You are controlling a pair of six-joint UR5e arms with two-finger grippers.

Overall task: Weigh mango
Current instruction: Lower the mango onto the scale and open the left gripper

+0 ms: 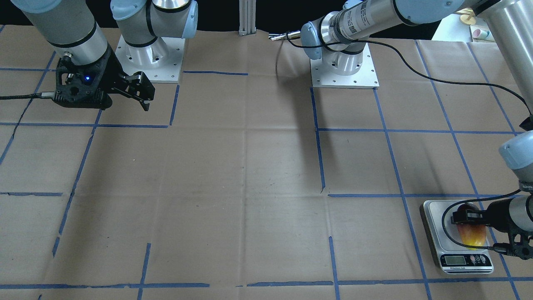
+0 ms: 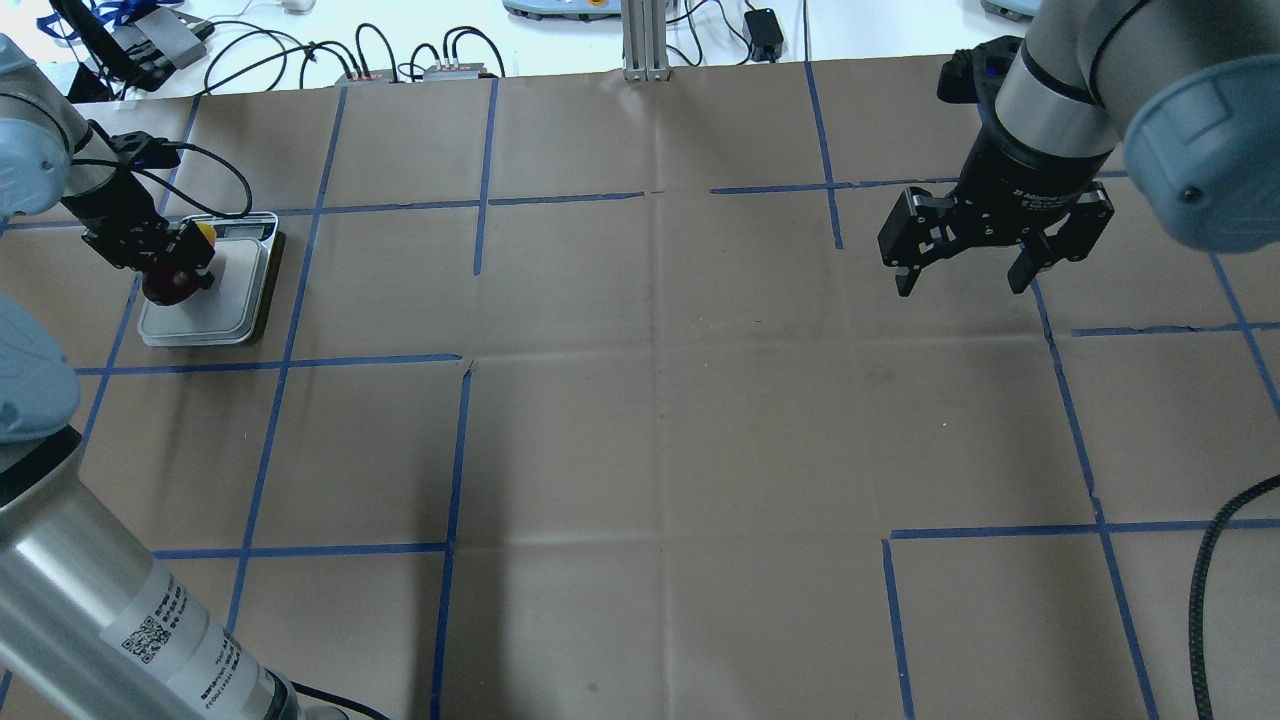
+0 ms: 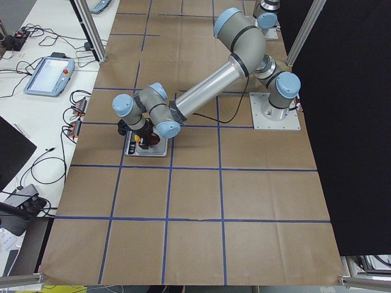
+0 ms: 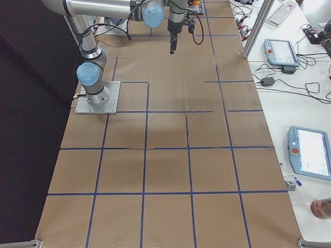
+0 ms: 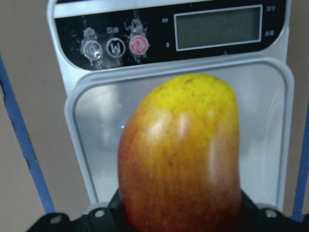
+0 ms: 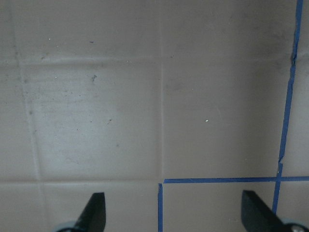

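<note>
Your mango (image 5: 181, 154) sits over the scale (image 2: 235, 300), yellow end toward its display, clamped between the left jaws; it may be touching the plate. The right jaws hang wide open, empty, above the bench (image 2: 650, 400).

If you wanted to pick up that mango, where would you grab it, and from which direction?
Across its narrow width, near the red end, coming from above with a finger on each long flank. The mango is a smooth oval lying lengthwise over the scale, so the flanks give the shortest span. The left claw grips it like that.
</note>
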